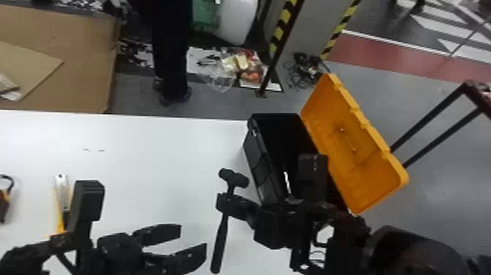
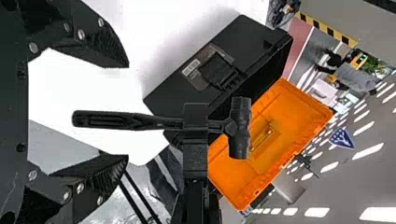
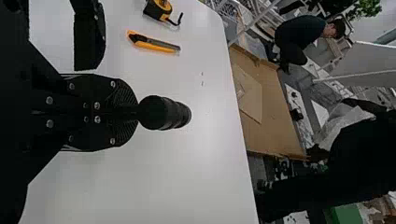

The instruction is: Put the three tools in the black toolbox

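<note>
Three tools show in all: one mallet point(image 1: 223, 227), one knife point(image 1: 59, 208) and one tape measure point(image 1: 3, 201). The mallet is up in the right gripper point(image 1: 227, 203), whose two fingers are closed tight on its handle near the head; the head juts past the fingertips, and in the head view the rest of the handle runs down toward the bottom edge. The left gripper point(image 1: 193, 239) is at the lower left of the head view, its two fingers spread wide, their tips well apart. The other two tools, knife and tape measure, lie near each other on the one white table point(image 1: 157, 153), toward its left side; the tape measure is the farther left. The one black toolbox point(image 1: 257, 161) stands at the table's right side, with its single orange lid point(image 1: 350, 146) swung open to the right. Part of the right arm covers the toolbox's near end in the head view, and I cannot tell what the pale streak inside it is. Past the table's far edge, at the left, is a large flat cardboard sheet point(image 1: 80, 76). Two dark bars point(image 1: 428, 119) slant up beyond the lid.
</note>
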Robot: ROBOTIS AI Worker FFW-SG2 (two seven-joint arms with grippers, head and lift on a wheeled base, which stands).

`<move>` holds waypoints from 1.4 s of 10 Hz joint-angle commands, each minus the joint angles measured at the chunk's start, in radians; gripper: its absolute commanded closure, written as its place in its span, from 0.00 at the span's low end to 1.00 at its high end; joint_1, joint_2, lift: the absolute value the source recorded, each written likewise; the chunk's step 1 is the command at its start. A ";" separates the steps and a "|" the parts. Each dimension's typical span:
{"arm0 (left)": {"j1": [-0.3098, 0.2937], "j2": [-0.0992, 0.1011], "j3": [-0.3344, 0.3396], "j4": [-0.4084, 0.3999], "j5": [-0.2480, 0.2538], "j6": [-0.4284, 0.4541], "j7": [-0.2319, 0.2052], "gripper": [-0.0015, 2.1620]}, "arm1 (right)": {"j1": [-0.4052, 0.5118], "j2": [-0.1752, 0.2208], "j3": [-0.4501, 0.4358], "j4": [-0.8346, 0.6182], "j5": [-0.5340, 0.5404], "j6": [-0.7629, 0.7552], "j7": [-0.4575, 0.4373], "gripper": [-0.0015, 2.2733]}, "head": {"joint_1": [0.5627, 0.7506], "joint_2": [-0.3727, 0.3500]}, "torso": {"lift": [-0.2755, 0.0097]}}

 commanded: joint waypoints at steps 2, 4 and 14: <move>0.058 0.017 0.060 -0.063 0.015 0.008 -0.002 0.01 | -0.017 -0.025 -0.060 -0.001 -0.006 -0.001 0.019 0.99 | 0.70 0.06 | 0.77; 0.102 0.017 0.123 -0.083 0.036 0.008 -0.002 0.01 | -0.034 -0.069 -0.107 -0.007 -0.006 -0.040 0.034 0.99 | 0.70 0.06 | 0.77; 0.237 0.011 0.288 -0.118 0.093 -0.031 -0.002 0.01 | -0.050 -0.210 -0.230 0.033 0.279 -0.329 0.193 0.99 | 0.70 0.03 | 0.77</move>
